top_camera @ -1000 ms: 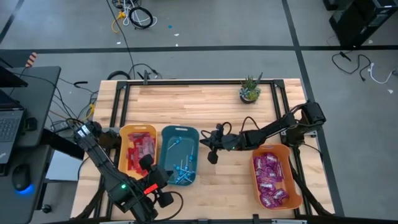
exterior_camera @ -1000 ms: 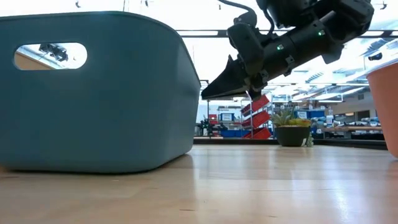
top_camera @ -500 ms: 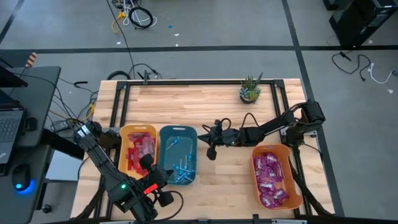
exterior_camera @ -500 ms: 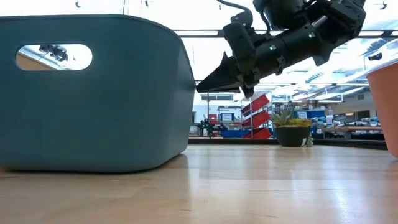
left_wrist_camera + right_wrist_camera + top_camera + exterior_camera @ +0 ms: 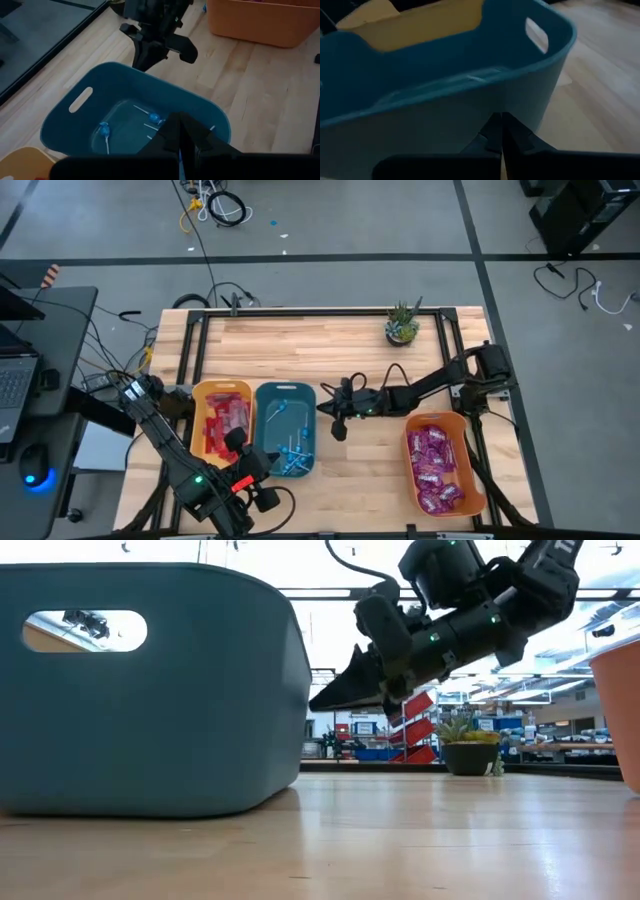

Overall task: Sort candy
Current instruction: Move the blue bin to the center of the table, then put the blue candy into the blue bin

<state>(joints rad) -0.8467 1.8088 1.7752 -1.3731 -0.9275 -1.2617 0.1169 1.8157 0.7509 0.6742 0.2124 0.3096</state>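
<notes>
The candy lies sorted in three bins. Red packets (image 5: 225,425) fill the yellow bin (image 5: 200,395). Blue lollipops (image 5: 293,452) lie in the teal bin (image 5: 270,392). Purple packets (image 5: 435,470) are in the orange bin (image 5: 412,425). My right gripper (image 5: 322,409) is shut and reaches from the table's right, its tip at the teal bin's right wall (image 5: 300,690). My left gripper (image 5: 240,440) is shut and hovers above the near end of the yellow and teal bins. In the left wrist view its fingers (image 5: 180,125) show over the teal bin's inside, with nothing seen between them. My right gripper meets the teal bin's right wall near the rim (image 5: 520,95) with the tips of its shut fingers (image 5: 501,122). It comes from the table's right, slanting a little downward. The bin stands flat on the table.
A small potted plant (image 5: 402,325) stands at the table's far right. A black frame rail (image 5: 300,313) runs along the far edge. Bare wood lies between the teal and orange bins and across the far half of the table.
My right gripper has moved toward the table's left edge and a little down, staying shut. The teal bin has slid slightly toward the left before it.
</notes>
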